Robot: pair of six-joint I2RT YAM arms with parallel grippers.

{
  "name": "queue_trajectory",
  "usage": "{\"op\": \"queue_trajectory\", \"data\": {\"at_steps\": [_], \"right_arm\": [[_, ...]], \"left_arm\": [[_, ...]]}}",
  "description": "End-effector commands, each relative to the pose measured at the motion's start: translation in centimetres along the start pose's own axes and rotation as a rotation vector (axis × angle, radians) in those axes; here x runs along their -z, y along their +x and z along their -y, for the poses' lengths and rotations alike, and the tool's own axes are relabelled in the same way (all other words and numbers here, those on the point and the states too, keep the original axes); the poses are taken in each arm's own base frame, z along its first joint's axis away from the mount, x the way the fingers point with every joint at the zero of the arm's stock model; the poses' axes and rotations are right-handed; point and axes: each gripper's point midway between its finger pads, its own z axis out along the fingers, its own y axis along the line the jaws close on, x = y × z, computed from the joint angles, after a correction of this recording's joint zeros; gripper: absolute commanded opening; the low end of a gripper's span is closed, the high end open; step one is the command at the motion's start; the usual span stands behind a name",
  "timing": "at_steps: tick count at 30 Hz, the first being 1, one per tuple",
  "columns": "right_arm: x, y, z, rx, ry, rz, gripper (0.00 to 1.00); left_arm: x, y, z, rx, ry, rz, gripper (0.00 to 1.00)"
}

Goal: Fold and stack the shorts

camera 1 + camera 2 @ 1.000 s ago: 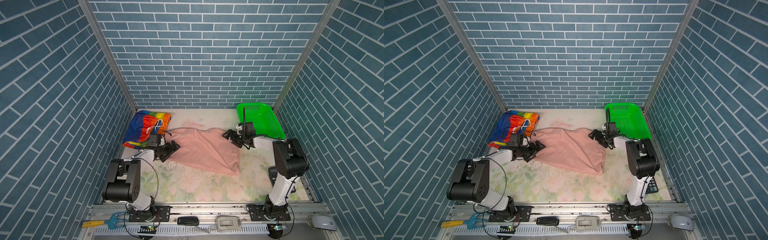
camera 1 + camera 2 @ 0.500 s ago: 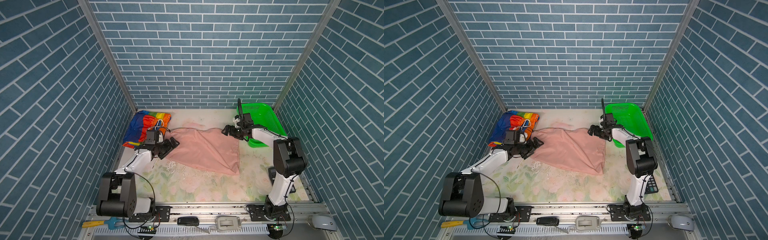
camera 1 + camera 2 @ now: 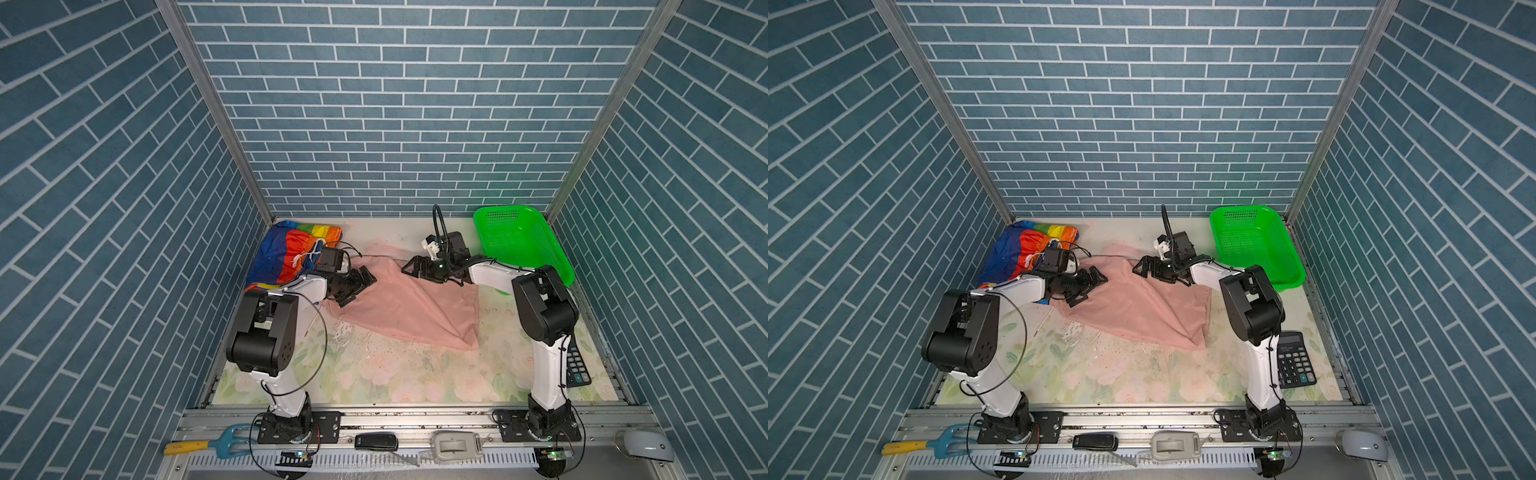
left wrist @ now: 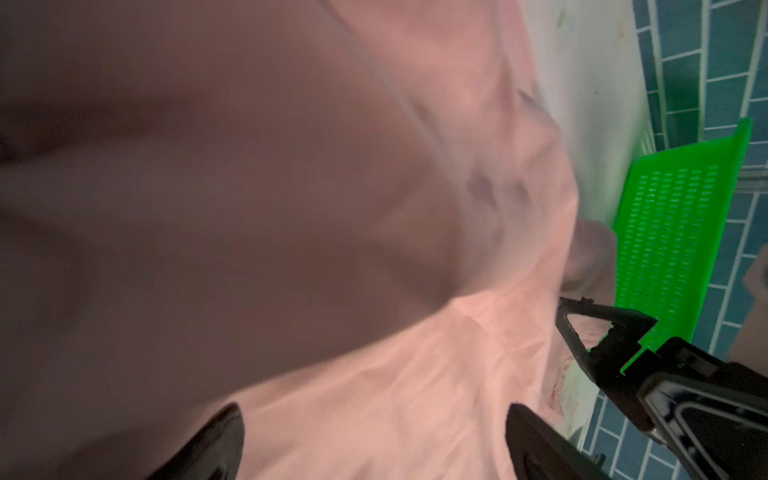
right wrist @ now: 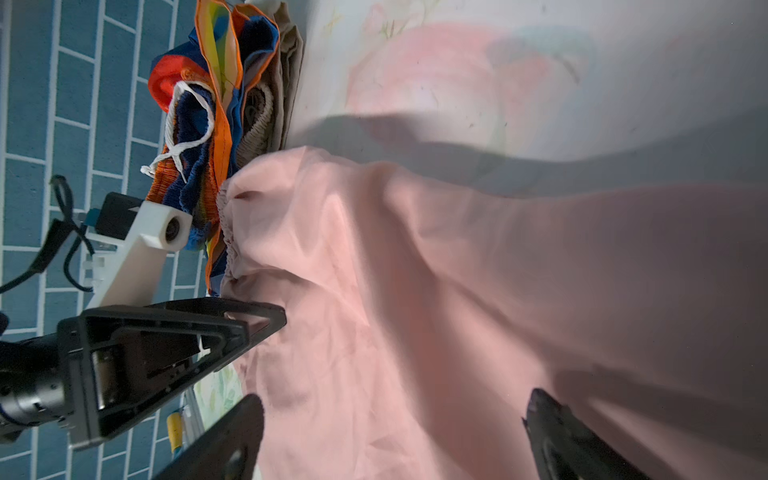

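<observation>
Both top views: pink shorts (image 3: pixel 409 309) crumpled at centre of table (image 3: pixel 395 376); left claw (image 3: pixel 358 290) and right claw (image 3: pixel 417 272) open close together over their far edge. Rainbow shorts (image 3: pixel 286 253) folded far left, atop beige shorts (image 5: pixel 289 66).

The near half of the floral table (image 3: pixel 374 374) lies bare, an easy way through. Rainbow shorts (image 3: pixel 282 253) block the far left corner, the green basket (image 3: pixel 519 243) the far right. Pink shorts (image 3: pixel 407 307) fill the middle; a calculator (image 3: pixel 1293 359) sits near right.
</observation>
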Motion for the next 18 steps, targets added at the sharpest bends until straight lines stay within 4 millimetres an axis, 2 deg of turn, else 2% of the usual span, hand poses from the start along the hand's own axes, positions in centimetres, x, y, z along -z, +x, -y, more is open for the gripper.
{"op": "queue_trajectory", "data": {"at_steps": [1, 3, 6, 7, 10, 12, 14, 16, 18], "right_arm": [[-0.8, -1.0, -0.2, -0.042, -0.078, 0.029, 0.99], [-1.0, -1.2, 1.5, -0.066, -0.058, 0.031, 0.99], [0.0, -2.4, 5.0, -0.108, 0.010, 0.058, 0.99], [0.0, -2.4, 7.2, -0.133, 0.050, 0.054, 0.99], [1.9, -3.5, 10.1, -0.160, 0.108, 0.076, 0.99], [3.0, -3.9, 10.7, -0.153, 0.128, 0.080, 0.99], [5.1, -4.7, 8.9, -0.101, 0.141, 0.098, 0.99], [6.9, -4.2, 7.0, -0.059, 0.152, 0.100, 0.99], [8.5, -3.1, 5.3, -0.028, 0.151, 0.104, 0.99]], "left_arm": [[0.6, -1.8, -1.3, -0.003, -0.029, 0.048, 1.00], [0.7, -1.6, -2.5, 0.008, -0.053, 0.041, 0.99], [0.6, -0.6, -4.3, 0.017, -0.086, 0.029, 1.00], [0.5, 0.0, -4.8, 0.018, -0.092, 0.017, 1.00], [0.1, 1.7, -6.2, 0.033, -0.101, -0.013, 1.00], [0.0, 2.7, -7.0, 0.036, -0.113, -0.031, 1.00], [0.0, 3.3, -7.3, 0.038, -0.111, -0.038, 1.00], [0.4, 3.4, -6.9, 0.033, -0.101, -0.039, 1.00], [1.4, 2.8, -5.6, 0.010, -0.080, -0.017, 1.00]]}}
